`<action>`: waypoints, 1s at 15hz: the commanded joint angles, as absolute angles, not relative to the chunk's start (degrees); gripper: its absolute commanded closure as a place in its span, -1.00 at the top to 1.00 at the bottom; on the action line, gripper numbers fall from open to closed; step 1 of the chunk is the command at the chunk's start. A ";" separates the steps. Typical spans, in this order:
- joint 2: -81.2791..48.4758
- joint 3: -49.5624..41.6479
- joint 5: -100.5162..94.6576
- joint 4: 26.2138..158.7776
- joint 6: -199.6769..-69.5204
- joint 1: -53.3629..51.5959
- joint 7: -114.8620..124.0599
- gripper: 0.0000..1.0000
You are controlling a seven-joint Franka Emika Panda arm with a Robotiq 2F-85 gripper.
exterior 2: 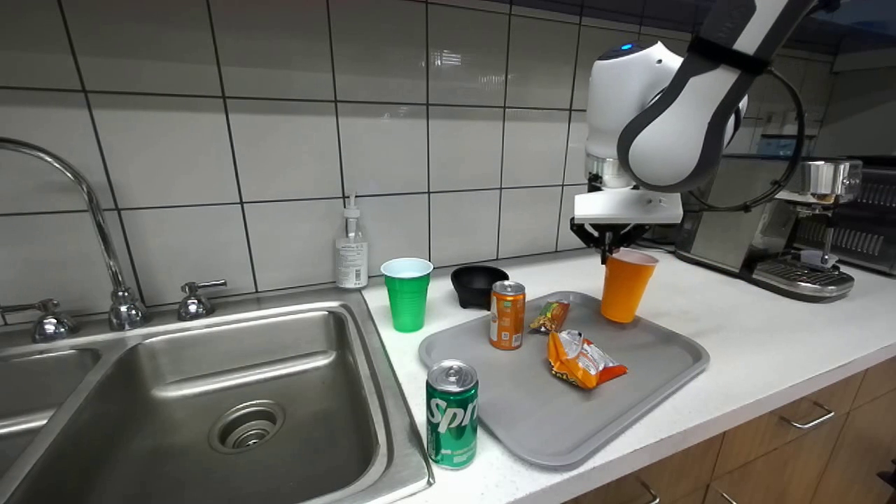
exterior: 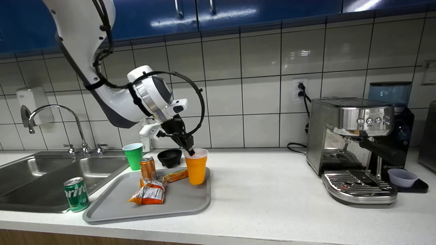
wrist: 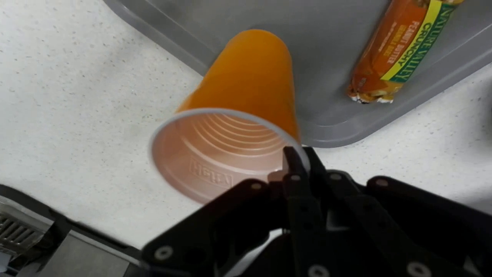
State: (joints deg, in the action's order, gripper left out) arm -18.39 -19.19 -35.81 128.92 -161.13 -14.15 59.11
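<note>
In an exterior view, left to right: arm (exterior: 117, 92) reaches in from upper left, wrist angled down-right; gripper (exterior: 191, 152) pinches rim of orange cup (exterior: 196, 170), slightly tilted, near right edge of gray tray (exterior: 187, 200); white counter (exterior: 259, 190) stretches on toward coffee machine (exterior: 340, 149)

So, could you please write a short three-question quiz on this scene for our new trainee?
1. True or false: the gripper holds the orange cup by its rim.
2. Where does the Sprite can stand: (a) in the sink, (b) on the coffee machine, (c) on the counter?
3. Which brand name can be read on the snack bar in the wrist view?

Key:
1. True; one finger is inside the cup, the other outside.
2. (c)
3. Nature Valley.
</note>
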 commanded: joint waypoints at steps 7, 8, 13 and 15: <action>-15.49 -17.50 -37.26 134.31 -164.02 -14.65 52.63 -0.97; -15.72 -17.71 -37.59 134.37 -164.20 -14.89 52.51 -0.97; -16.24 -17.82 -37.85 134.59 -164.52 -15.24 51.69 -0.97; -16.36 -17.70 -37.70 134.66 -164.68 -15.18 51.21 -0.97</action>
State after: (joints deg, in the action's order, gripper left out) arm -17.31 -17.71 -36.60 133.67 -163.89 -15.22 52.55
